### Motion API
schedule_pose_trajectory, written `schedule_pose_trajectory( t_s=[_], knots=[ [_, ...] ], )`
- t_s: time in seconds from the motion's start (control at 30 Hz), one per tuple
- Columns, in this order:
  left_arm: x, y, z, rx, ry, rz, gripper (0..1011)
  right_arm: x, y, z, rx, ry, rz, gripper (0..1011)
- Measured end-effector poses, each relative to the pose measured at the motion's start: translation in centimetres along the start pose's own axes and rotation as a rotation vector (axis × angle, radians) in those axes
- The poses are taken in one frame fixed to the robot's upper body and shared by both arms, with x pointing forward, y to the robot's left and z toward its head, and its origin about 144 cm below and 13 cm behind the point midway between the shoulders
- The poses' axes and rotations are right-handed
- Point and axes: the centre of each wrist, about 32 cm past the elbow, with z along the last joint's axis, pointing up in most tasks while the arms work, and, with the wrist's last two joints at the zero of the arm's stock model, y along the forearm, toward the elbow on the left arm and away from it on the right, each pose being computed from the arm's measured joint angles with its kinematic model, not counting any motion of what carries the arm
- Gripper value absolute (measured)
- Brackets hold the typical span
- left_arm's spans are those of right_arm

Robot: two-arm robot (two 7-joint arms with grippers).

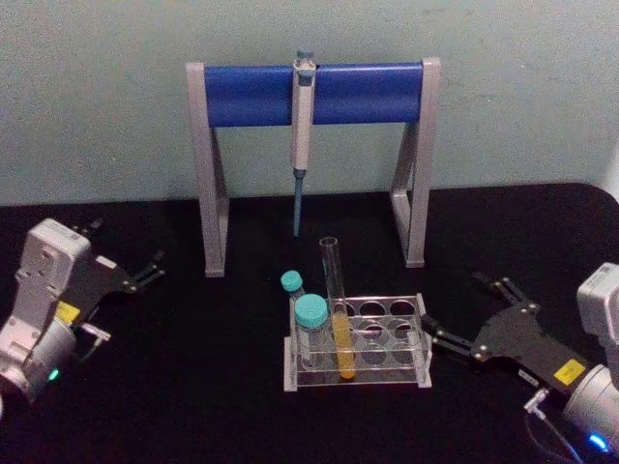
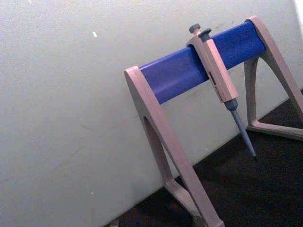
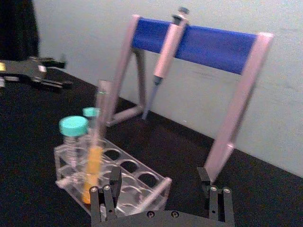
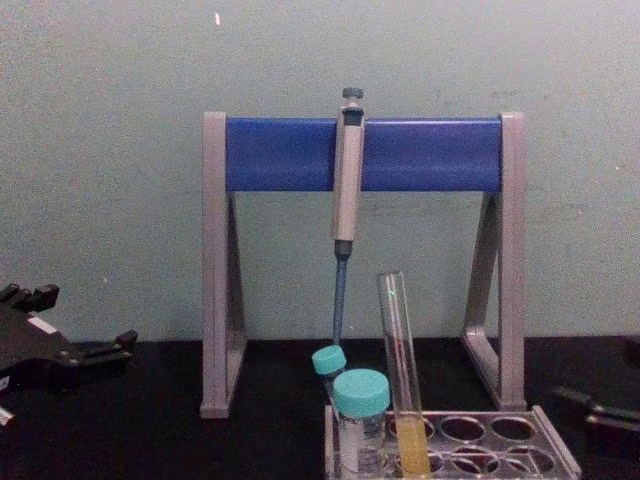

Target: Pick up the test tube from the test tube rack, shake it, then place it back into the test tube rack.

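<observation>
While the test tube (image 1: pixel 338 311) stands in the test tube rack (image 1: pixel 411 375), neither of your grippers holds anything.

Head view: your right gripper (image 1: pixel 450 302) sits low over the black table (image 1: pixel 193 387) with its fingers spread wide. The rack's end lies just beside its nearer fingertip, on the gripper's left. The tube is further along that line, leaning a little, with yellow liquid in its lower part. Two teal-capped tubes (image 1: pixel 310 315) stand on the tube's far side from this gripper. Your left gripper (image 1: pixel 128 242) is well apart from the rack, parked with its fingers spread. The pipette stand (image 1: pixel 251 94) rises beyond both grippers, and a pipette (image 1: pixel 302 126) hangs from its blue bar.

Left wrist view: the stand (image 2: pixel 175 75) and the pipette (image 2: pixel 218 75) lie ahead of that arm, before a pale wall.

Right wrist view: the right gripper (image 3: pixel 158 177) has its two fingers (image 3: pixel 108 195) set far apart and nothing between the pads. The rack (image 3: pixel 142 198) lies mostly to the left of the gap between the fingers, and the tube (image 3: pixel 96 142) stands towards its far end beside the larger capped tube. The left gripper (image 3: pixel 64 73) is seen beyond, fingers parted.

Chest view: the tube (image 4: pixel 401 370) stands tilted in the rack (image 4: pixel 562 452) (contact with the hole's rim cannot be made out). The right gripper (image 4: pixel 592 408) is low, just off the rack's end, and the left gripper (image 4: pixel 85 320) is well off to the other side.
</observation>
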Motion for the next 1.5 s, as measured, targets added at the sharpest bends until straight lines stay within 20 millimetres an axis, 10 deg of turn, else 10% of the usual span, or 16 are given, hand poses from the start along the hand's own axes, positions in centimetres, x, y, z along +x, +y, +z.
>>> schedule_pose_trajectory(
  t_s=[1.5],
  knots=[
    [0.0, 0.0, 0.0, 0.000, 0.000, 0.000, 1001, -1.3, 9.4, 2.8, -0.012, 0.156, 0.217, 1000]
  ],
)
